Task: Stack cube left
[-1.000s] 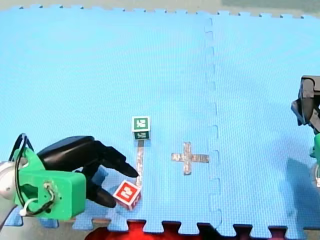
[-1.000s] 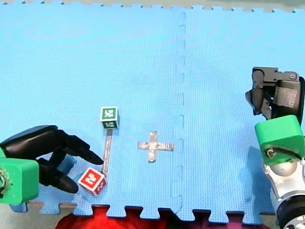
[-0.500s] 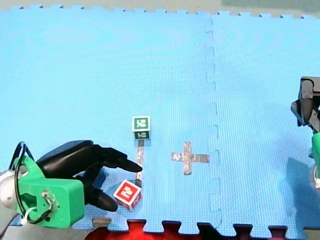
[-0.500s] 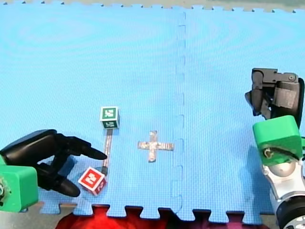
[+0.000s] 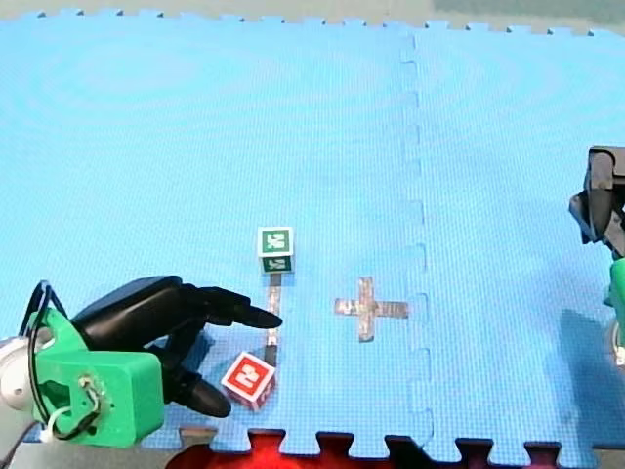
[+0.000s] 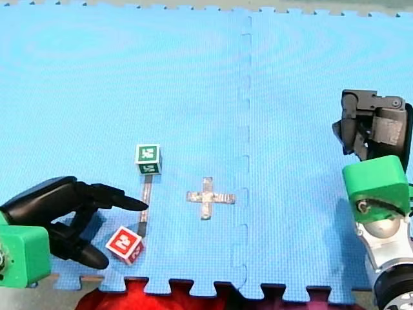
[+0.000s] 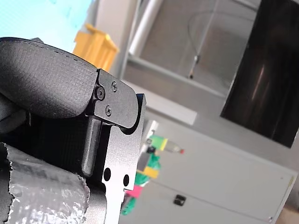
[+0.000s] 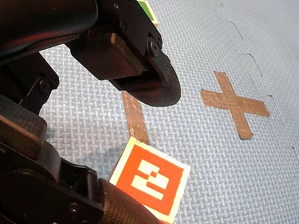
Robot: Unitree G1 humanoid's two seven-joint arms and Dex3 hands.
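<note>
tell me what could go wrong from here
The red cube sits turned at an angle between the left hand's fingers, so closing may spin it rather than grip it. It lies near the mat's front edge, so a nudge could push it off. The right hand is at far right.

Probably a robotics lab: a blue interlocking foam mat (image 5: 195, 147), a tape cross (image 5: 368, 309) at 6 o'clock, and grey cabinets (image 7: 224, 177) behind.
</note>
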